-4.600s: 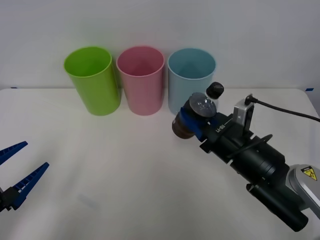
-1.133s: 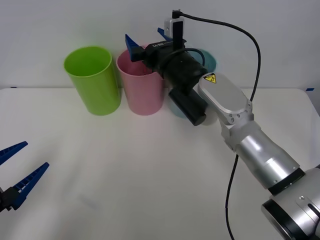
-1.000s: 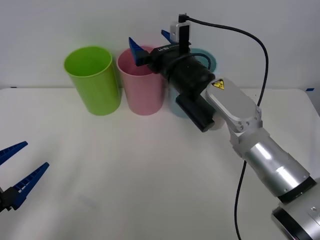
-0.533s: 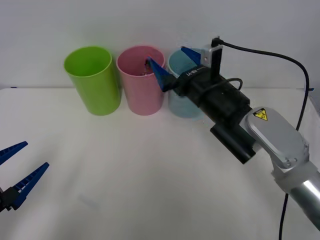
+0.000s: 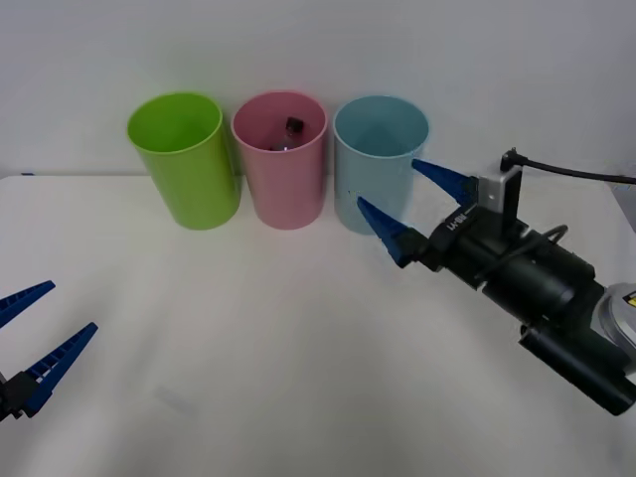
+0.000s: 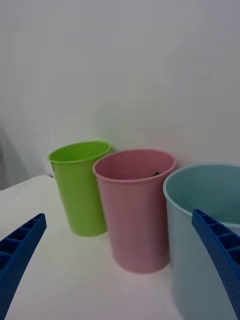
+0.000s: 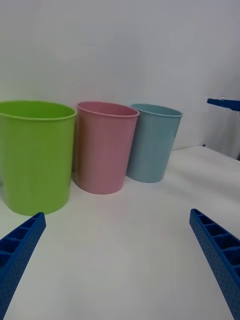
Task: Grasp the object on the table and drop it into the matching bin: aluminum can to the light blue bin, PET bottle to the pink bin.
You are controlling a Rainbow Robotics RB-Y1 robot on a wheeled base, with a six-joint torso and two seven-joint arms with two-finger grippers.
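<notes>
Three bins stand in a row along the far edge of your table (image 5: 298, 348): a green bin (image 5: 183, 159), the pink bin (image 5: 280, 159) and the blue bin (image 5: 380, 159), close side by side.

Your right gripper (image 5: 412, 209) hangs above the table with its jaws spread wide and nothing between them. The blue bin sits just beyond the fingertips, and the pink bin lies off toward the robot's left of them. In the right wrist view the blue bin (image 6: 210, 240) stands nearest the jaws, partly covering the pink bin (image 6: 135, 210), with the green bin (image 6: 80, 187) farthest off.

Your bottle (image 5: 291, 132) is inside the pink bin, well apart from the jaws. Its black cap shows just under the rim toward the far side, with a bit of the clear body below it. That suggests it leans cap-up against the far wall, though the bin hides most of it and you cannot read its long axis for sure.

Your left gripper (image 5: 30, 343) is parked well above the near left corner, jaws spread, holding nothing, far from all three bins.
</notes>
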